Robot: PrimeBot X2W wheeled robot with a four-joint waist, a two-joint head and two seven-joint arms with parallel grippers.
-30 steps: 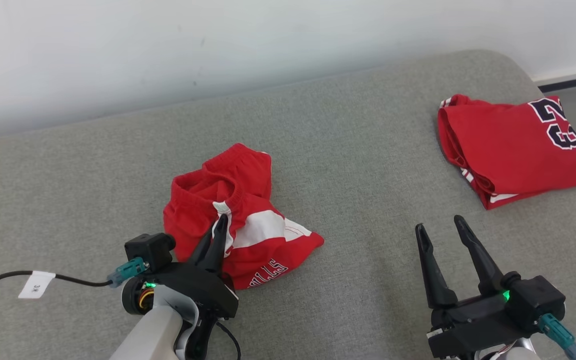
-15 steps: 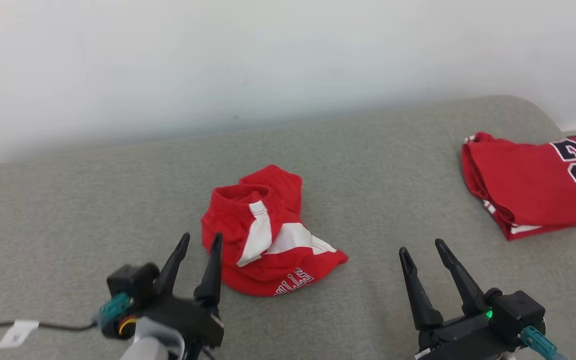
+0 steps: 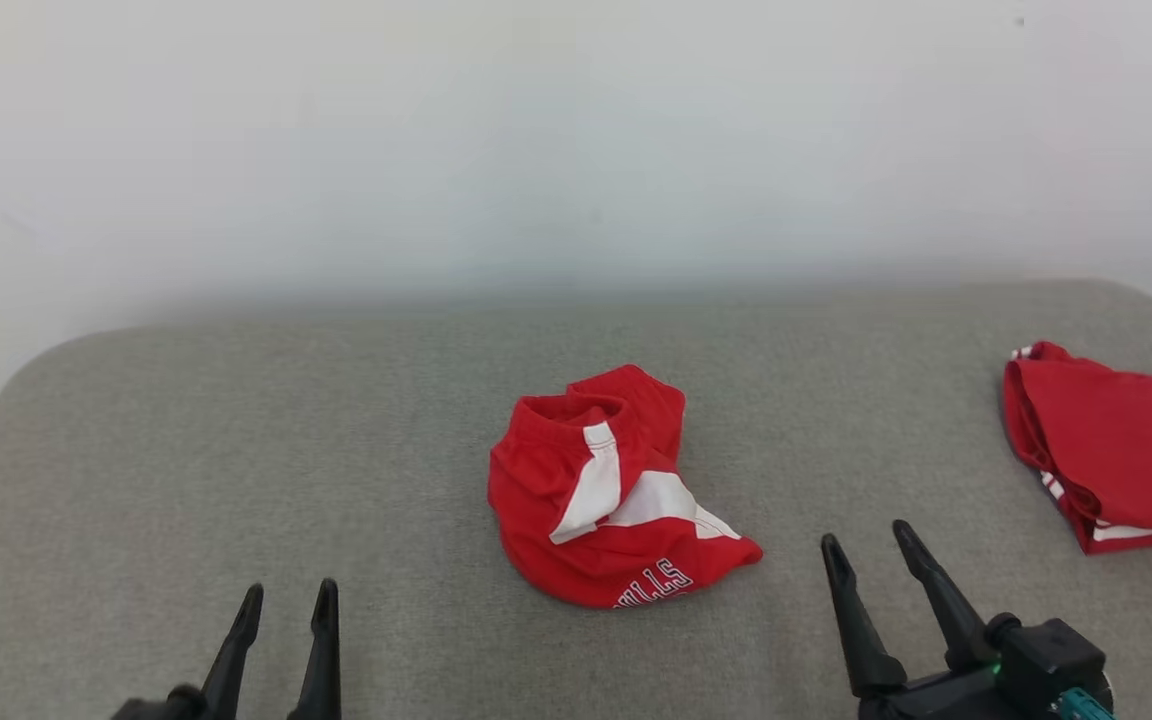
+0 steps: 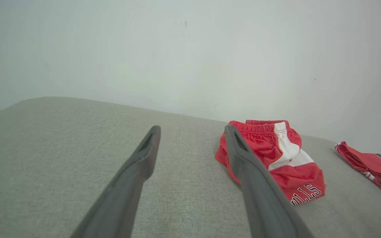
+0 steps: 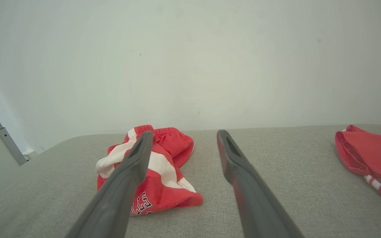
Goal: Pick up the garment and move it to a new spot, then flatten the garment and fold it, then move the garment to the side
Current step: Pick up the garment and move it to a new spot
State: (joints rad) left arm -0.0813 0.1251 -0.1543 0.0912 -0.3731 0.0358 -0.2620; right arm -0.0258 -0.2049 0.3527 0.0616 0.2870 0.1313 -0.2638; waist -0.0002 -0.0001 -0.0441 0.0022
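Lower left: left claw (image 3: 290,592), spread, empty, over gray worktop (image 3: 186,450). Centre: crumpled red shorts (image 3: 606,500), loose on worktop, apart from both claws. Lower right: right claw (image 3: 865,535), spread, empty. Far right: folded red jersey (image 3: 1116,470).

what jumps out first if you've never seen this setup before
The crumpled red shorts, with white panels and lettering, lie in a heap in the middle of the grey fabric surface. A folded red garment lies at the surface's right edge. The left gripper and the right gripper hang open near the front edge, touching nothing.
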